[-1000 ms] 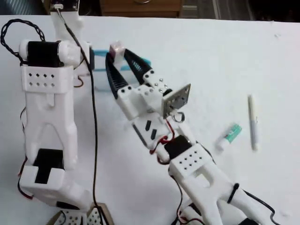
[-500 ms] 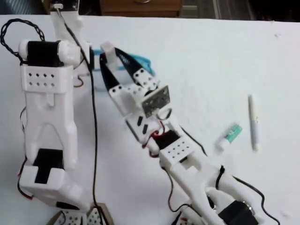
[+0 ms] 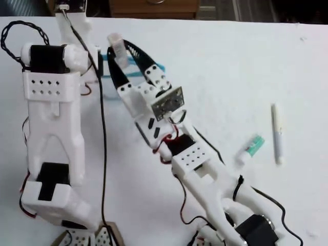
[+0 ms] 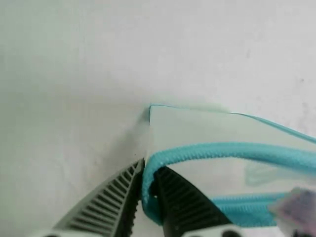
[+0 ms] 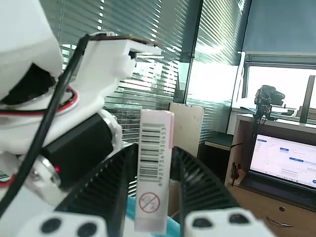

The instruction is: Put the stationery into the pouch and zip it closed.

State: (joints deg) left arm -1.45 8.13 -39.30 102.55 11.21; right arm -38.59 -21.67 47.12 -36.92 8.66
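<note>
My right gripper point(image 3: 123, 52) is shut on a white eraser point(image 3: 116, 44) with a pink end, held in the air over the clear pouch point(image 3: 156, 66) with teal zip edging at the table's far left-centre. In the right wrist view the eraser point(image 5: 156, 133) stands upright between the black fingers point(image 5: 202, 185), its barcode side showing. My left gripper point(image 4: 146, 170) is shut on the pouch's teal zip edge point(image 4: 163, 155), pinching it near the corner of the pouch point(image 4: 207, 126). A white pen point(image 3: 277, 134) and a small green-and-white stick point(image 3: 250, 148) lie on the table at the right.
The white table point(image 3: 230, 61) is bare between the pouch and the pen. The left arm's white body point(image 3: 54, 118) with a black cable point(image 3: 102, 133) fills the left side. A wooden cabinet point(image 3: 154, 7) stands past the far edge.
My right arm has swung left and toward the far edge, carrying the eraser from above the pouch's middle to its left part. The left arm, pen and green stick have not moved.
</note>
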